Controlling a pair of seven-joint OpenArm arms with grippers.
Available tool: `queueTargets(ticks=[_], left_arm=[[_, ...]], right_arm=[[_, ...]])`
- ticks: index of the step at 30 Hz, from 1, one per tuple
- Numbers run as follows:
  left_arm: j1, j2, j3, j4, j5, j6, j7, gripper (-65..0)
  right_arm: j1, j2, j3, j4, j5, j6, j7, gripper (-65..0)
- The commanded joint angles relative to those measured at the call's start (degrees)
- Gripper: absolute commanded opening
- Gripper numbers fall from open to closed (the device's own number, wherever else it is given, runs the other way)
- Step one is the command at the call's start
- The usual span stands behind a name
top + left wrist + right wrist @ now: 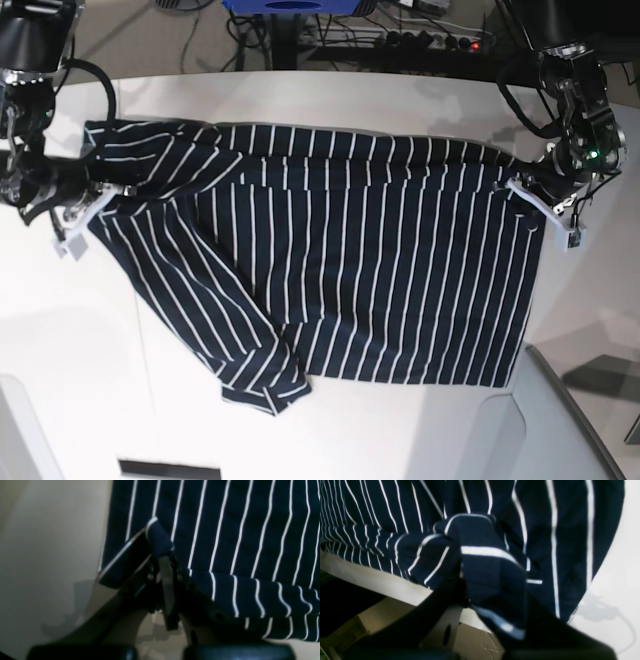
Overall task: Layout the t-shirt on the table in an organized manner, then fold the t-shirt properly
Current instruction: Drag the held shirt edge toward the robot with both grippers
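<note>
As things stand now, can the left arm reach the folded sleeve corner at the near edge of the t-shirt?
Probably not yet. The left pincer is shut on the t-shirt at its far right edge, so it must let go first. After that, only flat cloth and bare table lie between it and that corner.

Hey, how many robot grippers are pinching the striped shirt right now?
2. The right gripper pinches the t-shirt at its edge on the base view's left; the left gripper pinches the opposite edge on that view's right. Both jaws are shut on fabric.
</note>
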Motion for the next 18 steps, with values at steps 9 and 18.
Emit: queueTargets(ticks=[9,18], left_arm=[[-2.8,-0.8,-0.1,-3.1,-0.4,0.0,-0.9,-65.0],[-2.8,-0.8,-0.6,-3.0,0.5,0.0,-0.9,-65.0]], right_arm=[[3.0,0.5,0.0,0.8,0.9,0.4,0.7,-64.2],[5.8,0.4,-7.0,0.8,1.1,0.4,1.0,-64.2]])
